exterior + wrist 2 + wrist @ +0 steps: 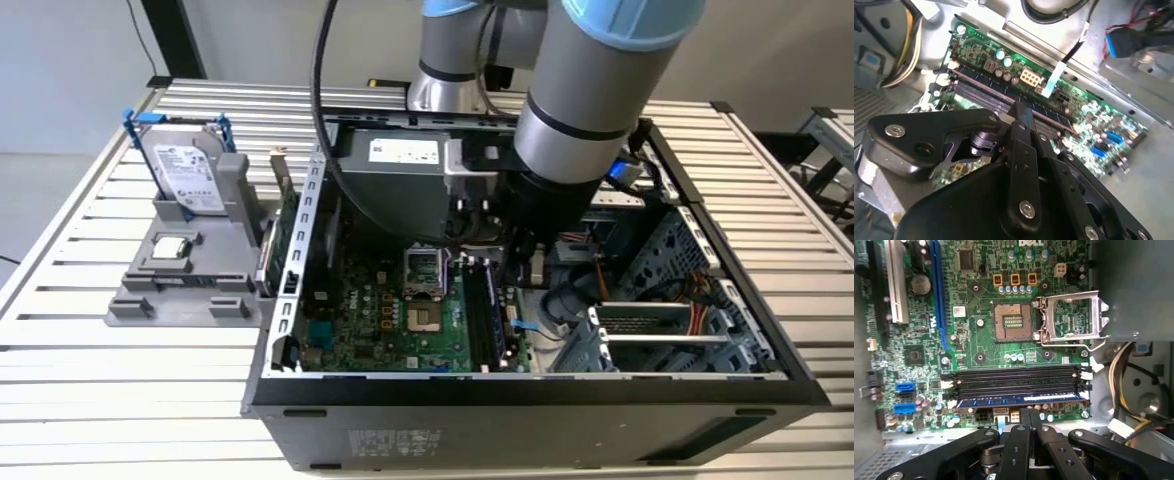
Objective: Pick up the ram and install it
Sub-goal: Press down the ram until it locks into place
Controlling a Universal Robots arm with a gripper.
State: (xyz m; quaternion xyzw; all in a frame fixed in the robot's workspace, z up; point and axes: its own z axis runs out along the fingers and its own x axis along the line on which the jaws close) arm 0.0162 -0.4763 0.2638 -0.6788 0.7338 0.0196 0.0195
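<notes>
**Figure. The gripper over the memory slots.** The gripper (1029, 413), its two fingers drawn together with no gap between them, stood low inside the open computer case (534, 388), its tip at or just above the ram (1019, 399). Whether it actually touched could not be told. The ram appeared to sit on edge in the memory slot (1014, 388) row's outermost position, the one nearest the gripper and farthest from the processor socket (1011, 320). The neighbouring slots lay bare.

*Orientation.* The ram's long axis ran parallel to the other slots and along the near border of the motherboard (979, 345). Its broad faces were upright and its contact edge pointed down into the slot. In the second wrist view the gripper (1021, 112) met the same line of slots roughly at mid-length.

*Risks, as judged.* Pressure at one point could seat one end and leave the other high, so an end latch (1085, 396) would stay unlocked. A tip slightly off the thin upper edge could slip onto the small parts beside the slot. Excess force could flex the board. The case stood on the slatted table (107, 385).
</notes>
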